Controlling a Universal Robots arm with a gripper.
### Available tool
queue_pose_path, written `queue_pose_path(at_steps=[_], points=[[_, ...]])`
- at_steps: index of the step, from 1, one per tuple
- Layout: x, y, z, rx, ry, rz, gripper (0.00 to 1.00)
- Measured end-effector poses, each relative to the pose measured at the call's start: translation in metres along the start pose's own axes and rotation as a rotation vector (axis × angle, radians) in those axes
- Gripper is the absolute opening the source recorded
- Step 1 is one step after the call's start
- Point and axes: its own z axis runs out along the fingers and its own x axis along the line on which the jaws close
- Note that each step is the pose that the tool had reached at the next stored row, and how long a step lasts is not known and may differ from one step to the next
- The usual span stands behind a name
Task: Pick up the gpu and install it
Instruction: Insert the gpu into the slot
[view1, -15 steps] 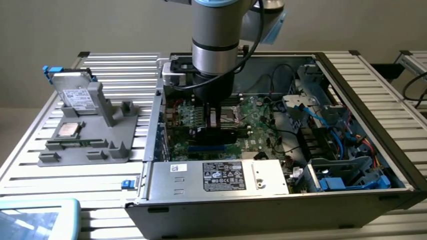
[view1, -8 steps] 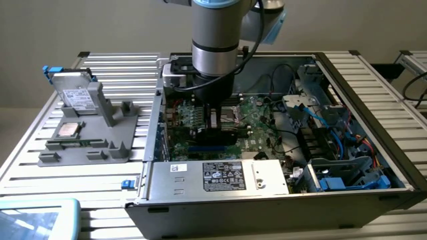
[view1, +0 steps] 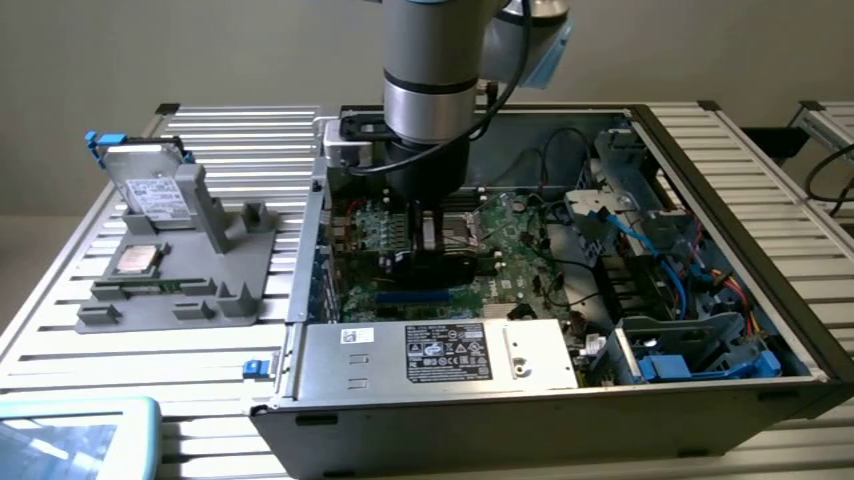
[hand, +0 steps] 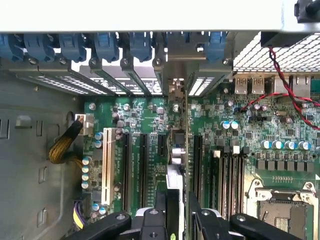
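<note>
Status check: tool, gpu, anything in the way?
Tool shut on gpu, inside the case. Card edge-on at motherboard slots. Seating unclear. Nothing seen between card and board.

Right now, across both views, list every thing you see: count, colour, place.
table: one, silver slats, under everything.
case: one, grey, open, on table.
motherboard: one, green, inside case.
power supply: one, silver, labelled, case's near side.
cables: several, blue, in case, exterior view's right.
tray: one, grey, exterior view's left of case.
hard drive: one, silver, propped in tray.
cpu: one, silvery, flat on tray.
gpu: one, dark, edge-on above motherboard slots, between tool fingers.
arm: one, grey, reaching down into case.
tool: one, black, closed on gpu.
</note>
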Motion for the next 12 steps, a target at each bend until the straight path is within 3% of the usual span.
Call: queue_pose_path(at_steps=[4, 12], points=[[-0.0006, 0.0000, -0.0002, 0.0108, -0.0002, -0.004, 0.27], [-0.0023, 0.0013, 0.0020, 0.0159, -0.0005, -0.004, 0.27]])
